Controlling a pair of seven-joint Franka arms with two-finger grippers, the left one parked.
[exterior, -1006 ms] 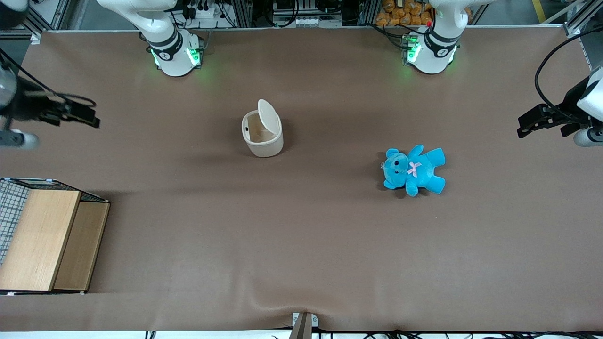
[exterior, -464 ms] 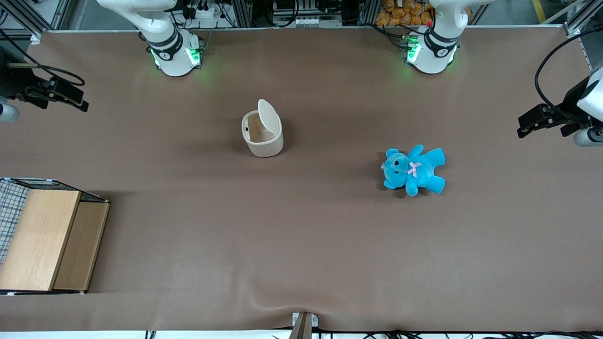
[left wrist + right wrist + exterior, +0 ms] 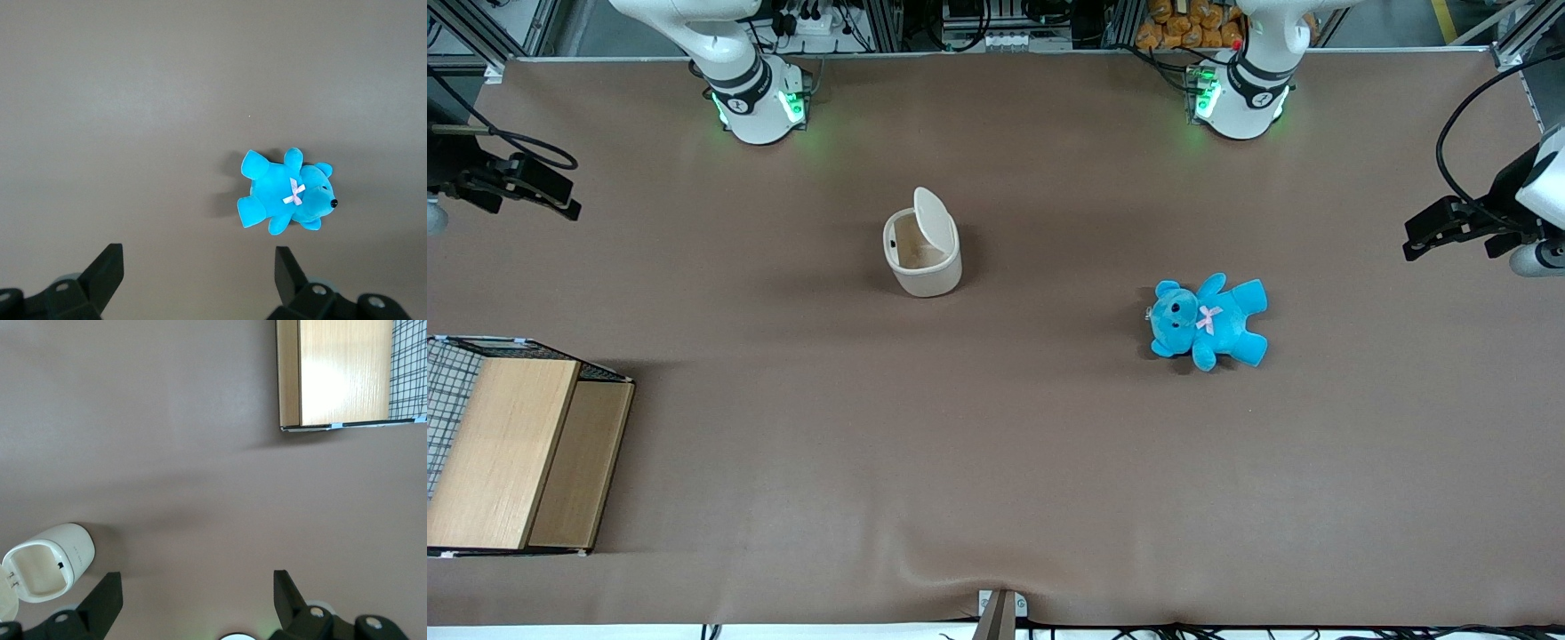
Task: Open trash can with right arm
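**Operator:** I start at the gripper point(image 3: 193, 603). From the wrist camera I see its two dark fingers point(image 3: 107, 600) spread wide apart with bare table point(image 3: 996, 462) between them. They are released and grasp nothing.

**Observer:** And where does it sit in the front view?

**Operator:** The gripper point(image 3: 547, 189) hangs above the table's edge at the working arm's end, well apart from everything on the cloth. The right arm point(image 3: 720, 53) rises from its base with green lights, farther from the front camera than the trash can.

**Observer:** The trash can itself?

**Operator:** The trash can point(image 3: 922, 253) stands upright on the brown table near the middle, nearer to the working arm's base than to the parked one. Its lid point(image 3: 932, 216) is flipped up and I can see the tan inside. In the wrist view the trash can point(image 3: 48, 570) shows its open mouth too, lid swung back.

**Observer:** Anything else I should note?

**Operator:** A blue teddy bear point(image 3: 1208, 322) with a pink bow lies flat toward the parked arm's end, well apart from the can. A wooden box point(image 3: 511, 453) with wire mesh sits at the working arm's end, nearer to the front camera than the gripper. The wrist view catches that wooden box point(image 3: 343, 373) as well.
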